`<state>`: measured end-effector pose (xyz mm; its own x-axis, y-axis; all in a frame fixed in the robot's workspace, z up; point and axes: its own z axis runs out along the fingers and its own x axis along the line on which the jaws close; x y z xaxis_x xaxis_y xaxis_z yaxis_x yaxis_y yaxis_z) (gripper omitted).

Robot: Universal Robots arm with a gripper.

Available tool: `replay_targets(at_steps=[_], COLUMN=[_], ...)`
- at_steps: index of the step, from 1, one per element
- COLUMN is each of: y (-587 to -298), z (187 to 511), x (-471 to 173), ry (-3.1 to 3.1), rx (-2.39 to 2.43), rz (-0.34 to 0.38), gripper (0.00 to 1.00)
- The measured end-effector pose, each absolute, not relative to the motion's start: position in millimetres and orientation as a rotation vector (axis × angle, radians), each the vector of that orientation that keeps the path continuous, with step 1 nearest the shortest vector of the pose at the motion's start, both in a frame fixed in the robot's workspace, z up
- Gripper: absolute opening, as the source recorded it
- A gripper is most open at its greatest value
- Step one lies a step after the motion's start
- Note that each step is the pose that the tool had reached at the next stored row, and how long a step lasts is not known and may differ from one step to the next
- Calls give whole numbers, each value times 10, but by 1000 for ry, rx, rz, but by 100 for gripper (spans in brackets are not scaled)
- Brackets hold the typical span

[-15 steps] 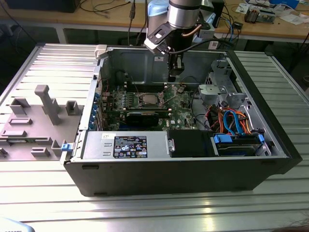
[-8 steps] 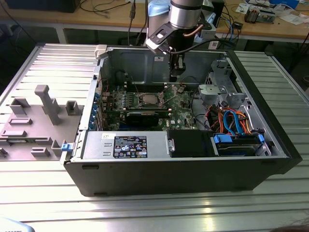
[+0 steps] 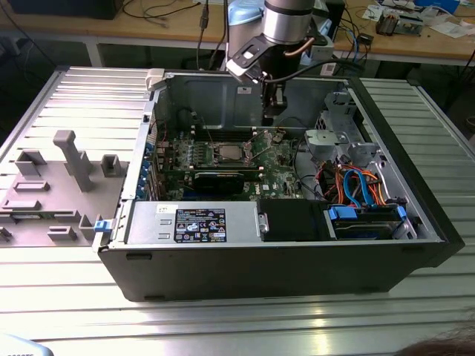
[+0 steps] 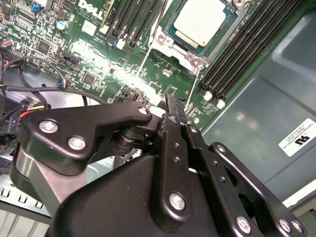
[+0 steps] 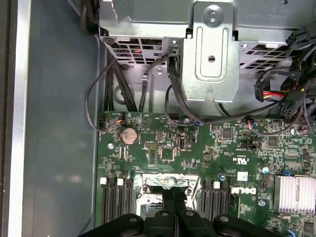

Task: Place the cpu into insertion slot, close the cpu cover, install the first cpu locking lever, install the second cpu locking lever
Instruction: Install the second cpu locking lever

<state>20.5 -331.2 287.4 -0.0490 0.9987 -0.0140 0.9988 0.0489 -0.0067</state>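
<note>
The cpu (image 4: 202,22) lies in the insertion slot (image 3: 226,153) on the green board, its dull silver top facing up. The cpu cover (image 4: 170,39), a thin silver frame, lies around the chip. Two thin metal levers (image 4: 143,61) (image 4: 196,84) run out from the socket's corners towards my fingers. My gripper (image 4: 170,104) hangs above the board beside the socket, with its black fingers (image 5: 165,200) pressed together and nothing between them. In the exterior view the gripper (image 3: 273,110) is up and to the exterior view's right of the slot. In the first wrist view the fingers cover part of the shiny socket (image 5: 168,181).
The open computer case (image 3: 415,222) lies on a ribbed metal table. Long black memory slots (image 4: 247,49) flank the socket. A drive cage (image 5: 212,54) with cable bundles (image 3: 356,185) stands near the gripper. A grey fixture plate (image 3: 52,185) sits at the exterior view's left.
</note>
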Motion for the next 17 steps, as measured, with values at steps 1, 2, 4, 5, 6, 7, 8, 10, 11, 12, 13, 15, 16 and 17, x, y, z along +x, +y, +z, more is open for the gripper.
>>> replay_targets(at_steps=[1,2,4,5,6,7,8,10,11,12,13,15,16,17], y=[-3312,-3312,-3312,-3312,-3312,-3312,-3312,-3312,-3312,-3312,-3312,-3312,-3312,-3312], z=[2874,2874,2874,2874,2874,2874,2874,2874,2874,2874,2874,2874,2874,2874], x=[209,213,221,226,231,234,238,244,247,251,255,264,267,268], ry=[2271,2271,2271,2271,2271,2271,2271,2271,2271,2271,2271,2271,2271,2271], rx=[2163,2163,2163,2163,2163,2163,2163,2163,2162,2163,2163,2163,2163,2163], rz=[-23,-23,-23,-23,-23,-23,-23,-23,-23,-23,-23,-23,-23,-23], gripper=[11,11,11,11,11,11,11,11,11,11,11,11,11,11])
